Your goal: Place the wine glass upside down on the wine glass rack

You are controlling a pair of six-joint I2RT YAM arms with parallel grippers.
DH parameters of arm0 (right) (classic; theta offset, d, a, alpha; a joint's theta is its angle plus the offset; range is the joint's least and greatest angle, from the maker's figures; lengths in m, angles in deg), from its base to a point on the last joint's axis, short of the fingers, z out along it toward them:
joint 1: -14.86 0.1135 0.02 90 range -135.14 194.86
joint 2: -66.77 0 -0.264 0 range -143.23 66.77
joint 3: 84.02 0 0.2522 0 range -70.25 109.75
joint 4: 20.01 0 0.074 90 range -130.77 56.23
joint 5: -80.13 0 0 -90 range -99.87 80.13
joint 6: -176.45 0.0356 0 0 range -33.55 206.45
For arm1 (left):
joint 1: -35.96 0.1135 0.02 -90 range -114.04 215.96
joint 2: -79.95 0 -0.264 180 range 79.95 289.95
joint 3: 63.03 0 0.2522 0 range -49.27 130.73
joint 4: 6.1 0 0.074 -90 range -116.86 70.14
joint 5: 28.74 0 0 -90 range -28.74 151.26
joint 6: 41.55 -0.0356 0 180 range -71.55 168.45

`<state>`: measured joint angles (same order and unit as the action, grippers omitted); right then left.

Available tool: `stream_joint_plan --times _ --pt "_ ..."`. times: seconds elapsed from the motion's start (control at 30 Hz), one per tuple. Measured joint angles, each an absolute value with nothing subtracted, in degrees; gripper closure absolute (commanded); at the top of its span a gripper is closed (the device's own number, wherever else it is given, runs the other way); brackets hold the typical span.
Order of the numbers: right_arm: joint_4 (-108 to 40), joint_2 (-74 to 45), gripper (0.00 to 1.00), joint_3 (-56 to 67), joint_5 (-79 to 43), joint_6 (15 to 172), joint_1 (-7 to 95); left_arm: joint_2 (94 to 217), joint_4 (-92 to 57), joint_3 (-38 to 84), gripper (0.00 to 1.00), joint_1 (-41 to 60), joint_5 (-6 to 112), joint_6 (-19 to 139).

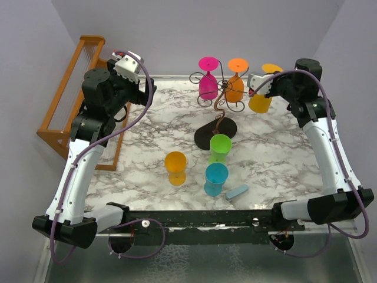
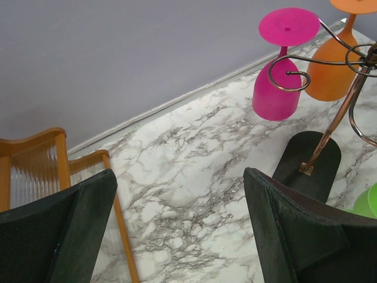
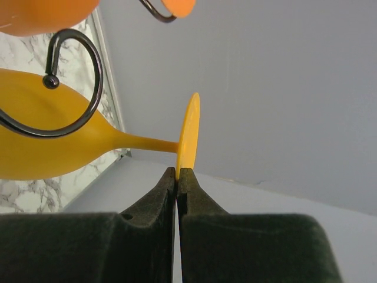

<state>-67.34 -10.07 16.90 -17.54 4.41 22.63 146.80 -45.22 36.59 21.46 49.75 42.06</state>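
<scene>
Left of the wine glass rack (image 1: 207,137), the left hand (image 2: 178,174) is held wide and empty. At the rack's right side the yellow wine glass (image 1: 259,103) is held foot-up, its foot rim pinched by the closed right hand (image 3: 177,172). Hanging is judged unfinished: the stem must be slid into a curled arm (image 3: 70,82), with the wall (image 1: 177,35) close behind the rack.

The wine glass rack (image 1: 215,134) stands at the back middle of the bench (image 1: 147,147), the wine glass (image 1: 260,103) at its right side, the wooden rack (image 1: 92,40) at the left edge
</scene>
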Motion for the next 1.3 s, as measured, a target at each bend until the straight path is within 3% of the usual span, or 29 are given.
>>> stream_joint_plan --times 1.3 --pt "-80.6 -13.85 0.99 26.23 -41.95 -2.43 22.61 146.8 -45.18 36.53 0.08 21.77 48.57 42.06"
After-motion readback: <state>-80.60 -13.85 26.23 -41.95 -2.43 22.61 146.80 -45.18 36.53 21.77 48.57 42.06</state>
